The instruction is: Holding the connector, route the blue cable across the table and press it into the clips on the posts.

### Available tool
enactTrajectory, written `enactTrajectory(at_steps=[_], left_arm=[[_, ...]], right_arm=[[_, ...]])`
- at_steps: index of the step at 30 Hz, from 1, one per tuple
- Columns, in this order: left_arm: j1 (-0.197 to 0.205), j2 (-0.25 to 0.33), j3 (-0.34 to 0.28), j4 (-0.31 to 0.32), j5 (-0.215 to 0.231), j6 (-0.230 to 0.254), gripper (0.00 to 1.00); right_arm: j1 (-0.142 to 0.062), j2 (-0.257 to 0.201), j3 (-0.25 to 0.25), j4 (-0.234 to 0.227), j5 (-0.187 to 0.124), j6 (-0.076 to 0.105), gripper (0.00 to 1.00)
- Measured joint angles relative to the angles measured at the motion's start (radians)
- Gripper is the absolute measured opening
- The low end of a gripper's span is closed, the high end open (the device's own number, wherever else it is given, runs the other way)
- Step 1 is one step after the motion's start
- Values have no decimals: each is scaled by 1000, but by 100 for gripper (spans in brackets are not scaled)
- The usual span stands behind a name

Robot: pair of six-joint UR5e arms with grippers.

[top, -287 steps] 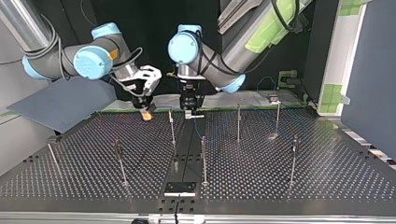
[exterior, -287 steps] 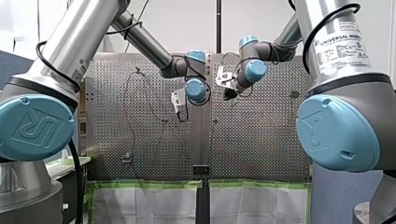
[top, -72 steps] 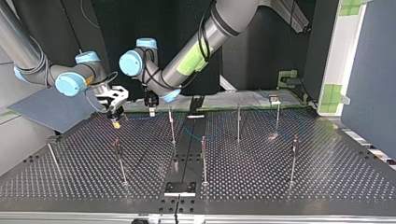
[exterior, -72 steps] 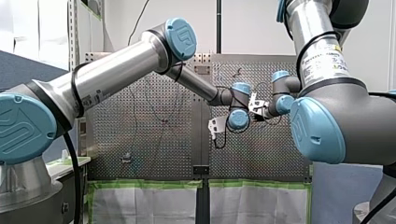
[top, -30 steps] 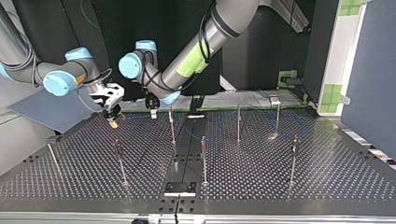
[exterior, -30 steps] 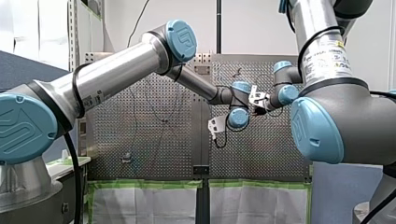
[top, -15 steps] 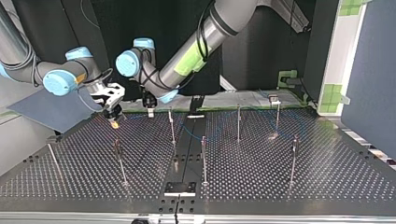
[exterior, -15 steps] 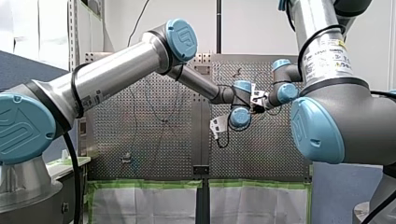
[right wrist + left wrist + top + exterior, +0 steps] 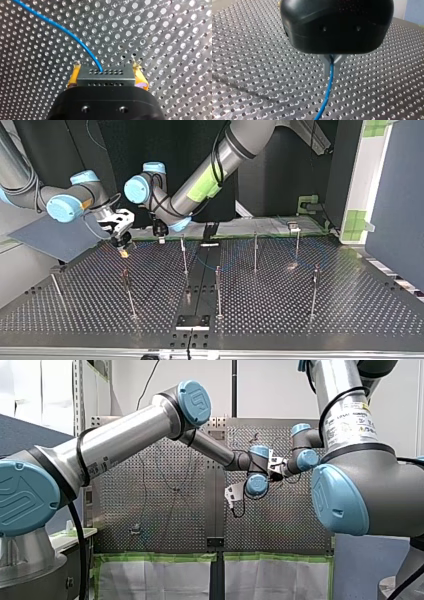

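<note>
Above the perforated metal table (image 9: 162, 37), my right gripper (image 9: 107, 71) clamped the small grey connector block (image 9: 106, 78) between yellow pads (image 9: 74, 75). My left gripper (image 9: 332, 61) pinched the thin blue cable (image 9: 327, 92) nearby. It seemed light and floppy, best gripped close to the connector.

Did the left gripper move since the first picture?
Yes. My left gripper went toward the top view's left, from the middle strip past the post.

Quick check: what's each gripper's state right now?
Left gripper: closed on the cable.
Right gripper: closed on the connector.
</note>
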Motion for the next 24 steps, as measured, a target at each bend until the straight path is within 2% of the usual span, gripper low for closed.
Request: enactTrajectory(at_steps=[2, 4, 5, 7, 8, 9, 11, 16, 24], left_arm=[[2, 0, 0, 0, 1, -1, 4], [5, 0, 0, 0, 2, -2, 12], [6, 0, 0, -1, 2, -2, 12], [9, 0, 0, -1, 4, -2, 31], [10, -1, 0, -1, 7, -3, 31], [12, -1, 0, 0, 12, -3, 39], [13, -1, 0, 0, 21, -5, 39], [20, -1, 0, 0, 36, -8, 48], [22, -9, 7, 7, 55, -23, 48]], right_arm=[[0, 0, 0, -1, 0, 1, 0], [0, 0, 0, -1, 0, 2, 0], [0, 0, 0, -1, -1, 3, 0], [0, 0, 0, -1, 0, 3, 0], [0, 0, 0, -1, 0, 3, 0], [0, 0, 0, -1, 0, 3, 0], [1, 0, 0, -1, 0, 3, 0], [1, 0, 0, -1, -1, 3, 0], [2, 0, 0, -3, -17, 5, 0]])
